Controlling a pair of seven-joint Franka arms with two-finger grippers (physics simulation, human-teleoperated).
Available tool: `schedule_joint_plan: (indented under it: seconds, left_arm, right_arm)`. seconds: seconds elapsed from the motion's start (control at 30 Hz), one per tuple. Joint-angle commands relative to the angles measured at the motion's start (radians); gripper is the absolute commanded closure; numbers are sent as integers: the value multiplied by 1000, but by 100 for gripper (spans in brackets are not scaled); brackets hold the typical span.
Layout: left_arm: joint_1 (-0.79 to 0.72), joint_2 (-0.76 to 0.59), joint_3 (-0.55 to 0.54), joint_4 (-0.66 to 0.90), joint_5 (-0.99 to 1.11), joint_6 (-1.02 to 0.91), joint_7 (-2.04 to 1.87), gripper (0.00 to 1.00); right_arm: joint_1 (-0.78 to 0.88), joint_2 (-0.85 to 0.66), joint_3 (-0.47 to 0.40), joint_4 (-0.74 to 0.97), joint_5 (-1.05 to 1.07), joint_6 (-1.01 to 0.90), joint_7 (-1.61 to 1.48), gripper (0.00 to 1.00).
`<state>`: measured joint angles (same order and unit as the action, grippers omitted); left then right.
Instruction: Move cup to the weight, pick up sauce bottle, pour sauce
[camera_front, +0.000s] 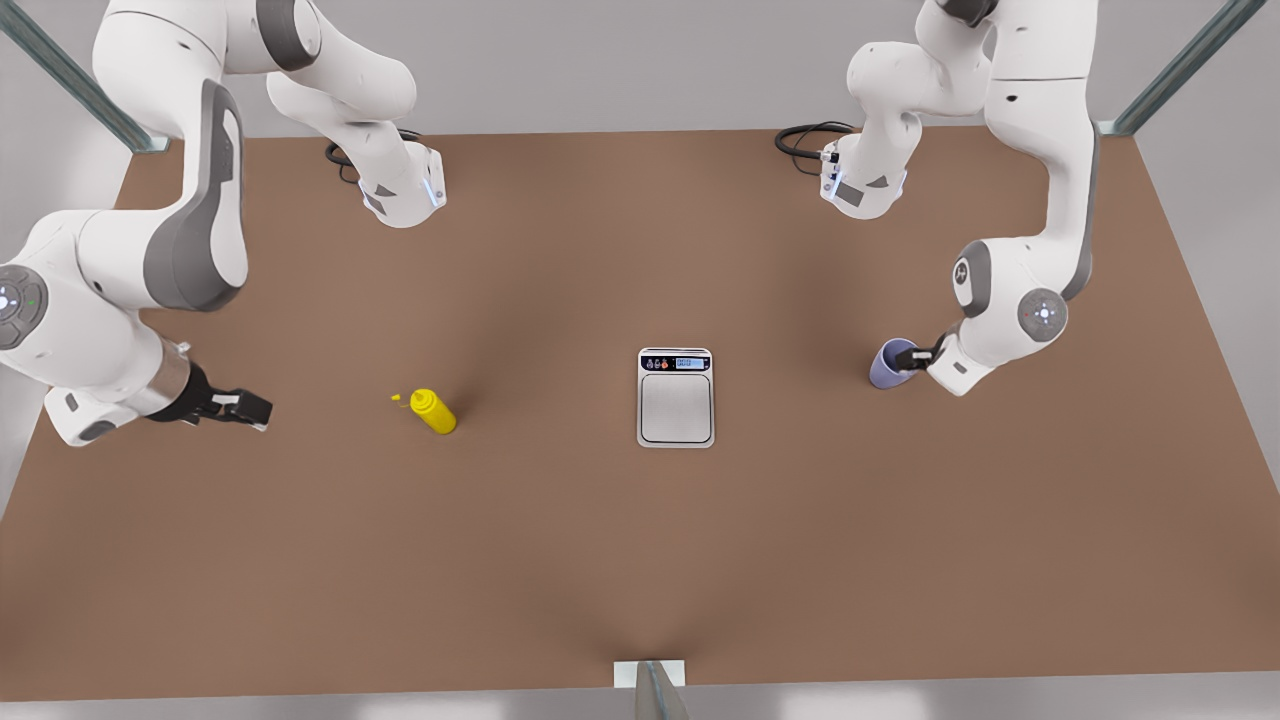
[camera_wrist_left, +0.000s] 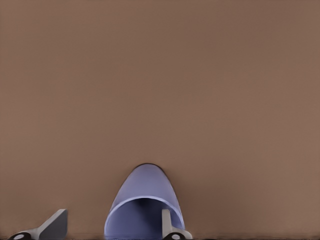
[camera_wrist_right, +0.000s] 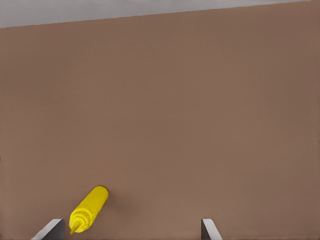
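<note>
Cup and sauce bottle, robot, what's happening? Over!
Left pincer open, one finger inside the cup, one outside. Right pincer open, short of the sauce bottle. Weight bare, nothing in the way.

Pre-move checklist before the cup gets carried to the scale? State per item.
1. Left gripper at the cup, one finger inside the rim, the other outside: ok.
2. Fingers closed on the cup wall: not ok, the gap is wide.
3. Scale platform free to take the cup: ok.
4. Table between cup and scale unobstructed: ok.
5. Right gripper open, apart from the sauce bottle, waiting: ok.
6. Sauce bottle upright: ok.
</note>
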<state>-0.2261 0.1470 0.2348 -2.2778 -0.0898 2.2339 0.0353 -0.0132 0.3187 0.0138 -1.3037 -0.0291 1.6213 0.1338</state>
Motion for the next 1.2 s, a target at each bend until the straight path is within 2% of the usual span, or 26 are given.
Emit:
schedule_joint_plan:
  seconds: [0.0, 0.07, 0.37, 0.47, 0.5, 0.57, 0.6, 0.63, 0.83, 0.93, 0.97, 1.03, 1.17]
  left_arm:
    - [-1, 0, 0, -2, -1, -2, 0, 15]
    - [-1, 3, 0, -15, -1, -8, 0, 22]
    - [-1, 34, 0, -48, 1, 13, 0, 34]
    - [-1, 42, 0, -68, 1, 41, 0, 42]
    - [-1, 42, 0, -68, 1, 41, 0, 48]
    - [-2, 51, 0, -68, 1, 46, 0, 49]
    - [-1, 57, 0, -68, 1, 58, 0, 52]
    - [-2, 62, 0, -68, 1, 58, 0, 52]
    - [-2, 78, 0, -74, 1, 75, 0, 62]
    - [-10, 78, 0, -74, 1, 75, 0, 77]
    - [-12, 78, 0, -74, 1, 75, 0, 79]
    - [-13, 78, 0, -74, 2, 75, 0, 79]
    - [-13, 78, 0, -74, 2, 75, 2, 79]
  right_arm:
    - [1, 0, 0, 1, 0, 0, 15, 0]
    - [-13, -1, -1, 1, 0, -1, 33, 0]
    - [1, 43, 5, 14, 2, 66, 63, 0]
    - [2, 51, 8, 17, 11, 65, 53, 0]
    - [4, 51, 9, 17, 11, 66, 61, 0]
    - [-1, 54, 9, 15, 11, 65, 50, 0]
    - [-1, 53, 9, 17, 9, 65, 47, 0]
    - [1, 53, 9, 15, 8, 55, -9, 0]
    - [-120, 72, 5, -92, 259, 158, -931, 0]
    - [-192, 72, 5, -152, 391, 160, -1197, 0]
    - [-220, 74, 5, -170, 422, 160, -1318, 0]
    - [-270, 86, 5, -203, 501, 149, -1545, 0]
    - [-332, 40, 5, -419, 673, 131, -1936, 0]
